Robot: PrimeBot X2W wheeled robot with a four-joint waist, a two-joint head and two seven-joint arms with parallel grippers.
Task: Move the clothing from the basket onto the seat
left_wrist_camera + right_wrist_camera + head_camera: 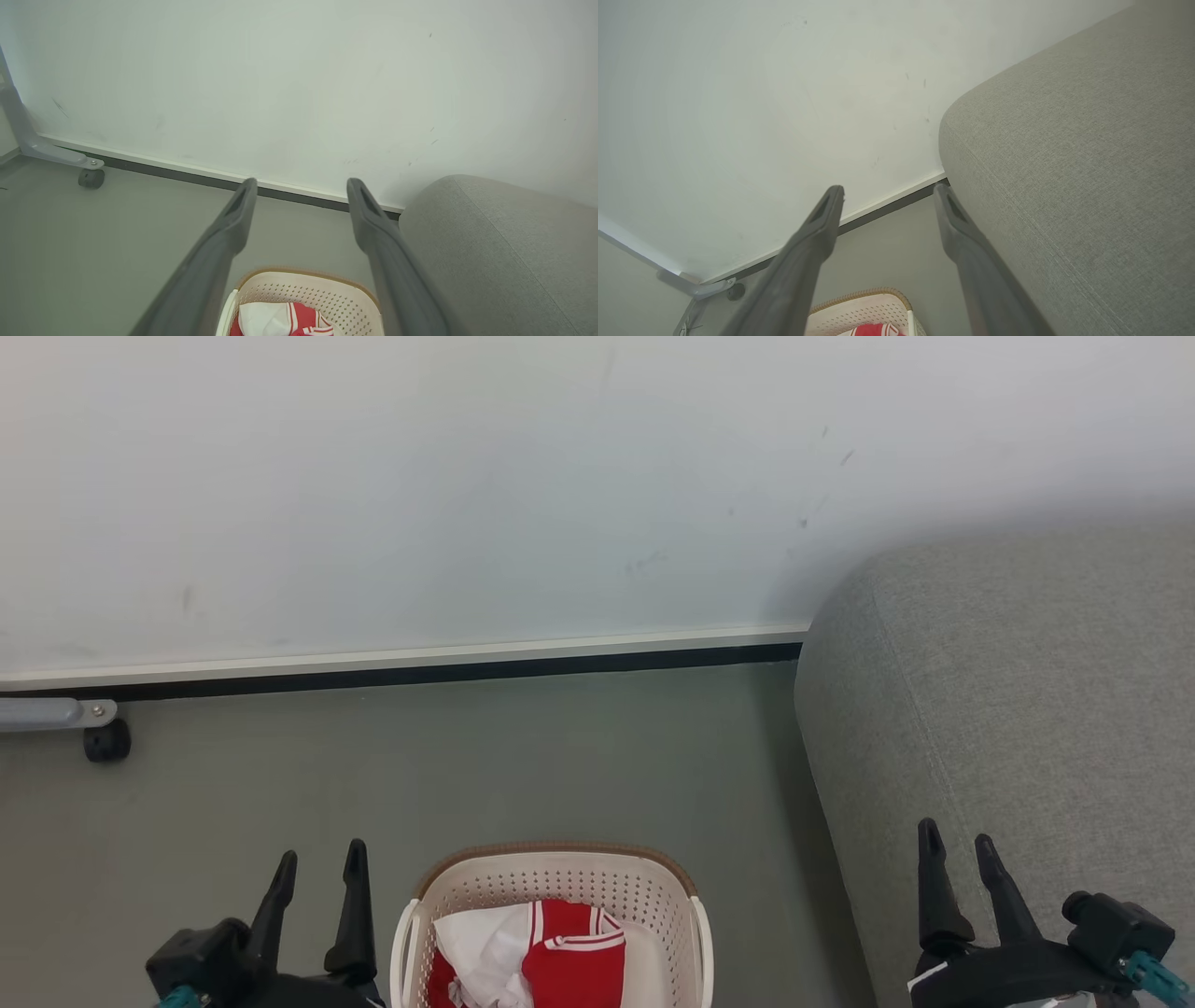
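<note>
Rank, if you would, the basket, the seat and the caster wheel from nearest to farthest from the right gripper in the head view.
Measured from the right gripper:
1. seat, at the right, its grey fabric directly behind the fingers.
2. basket, to the gripper's left, at the bottom centre.
3. caster wheel, at the far left, well past the basket.

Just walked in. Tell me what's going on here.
A two-armed robot is set to move red fabric garments with white panels out of a cream-white perforated plastic basket on the grey floor. The garments lie bunched inside it, untouched. The left gripper and right gripper are both open and hold nothing, one either side of the basket. The large grey woven-fabric sofa seat is to the robot's right.
</note>
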